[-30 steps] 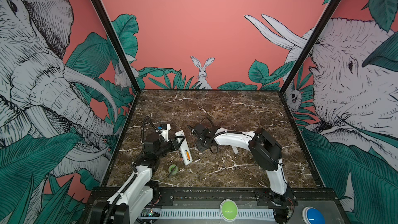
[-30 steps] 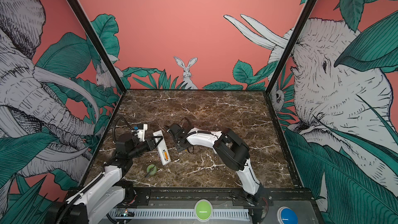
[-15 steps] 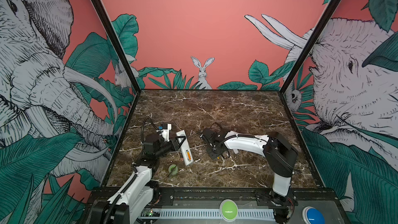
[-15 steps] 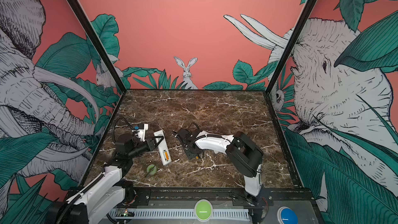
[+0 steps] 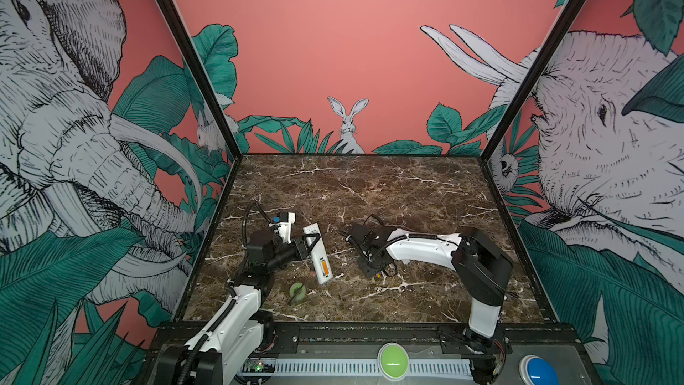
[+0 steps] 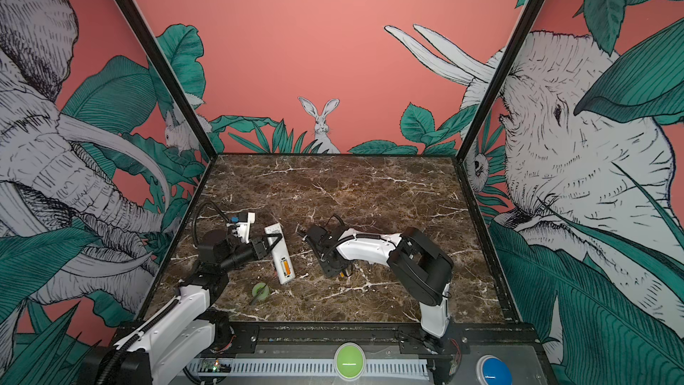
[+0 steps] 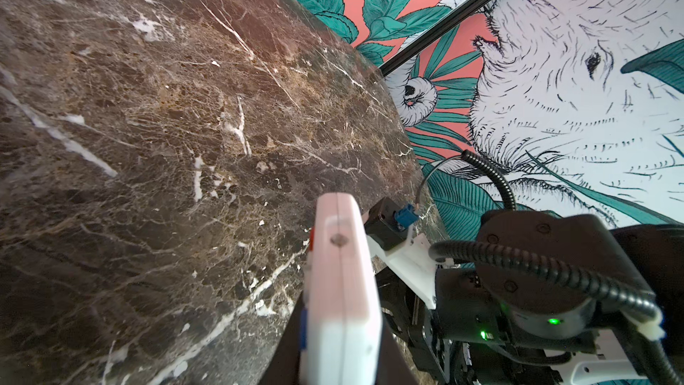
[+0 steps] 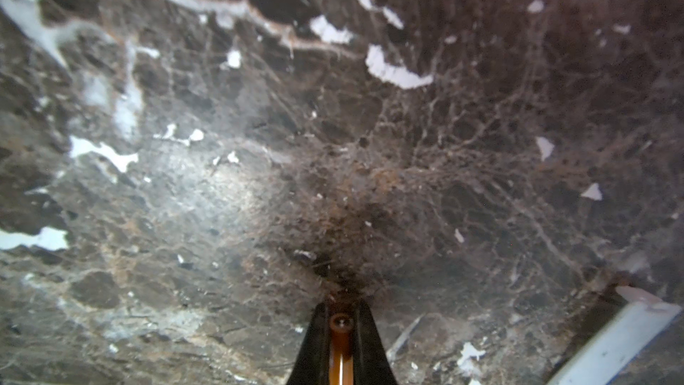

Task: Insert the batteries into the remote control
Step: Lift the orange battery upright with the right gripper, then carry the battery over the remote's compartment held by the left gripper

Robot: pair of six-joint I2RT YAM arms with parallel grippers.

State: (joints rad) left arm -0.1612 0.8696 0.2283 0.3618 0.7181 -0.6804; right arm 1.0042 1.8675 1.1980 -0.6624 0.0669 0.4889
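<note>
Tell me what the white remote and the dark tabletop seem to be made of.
The remote control looks like smooth matte white plastic: even colour and a moulded seam along its edge. The tabletop looks like polished brown marble, with white veins and glare, though it could be a printed laminate.

Dark brown marble bench (image 5: 370,187), white-veined, shown in both top views. Small pale green round item (image 5: 297,291) placed near front left of bench; dark slim stick laid across it, tilted. Walls covered by salmon mural: elephants, green leaves, white rabbit (image 5: 348,124) painted at back centre. Green button (image 5: 393,361) and blue button (image 5: 538,371) mounted on front rail, well apart.
</note>
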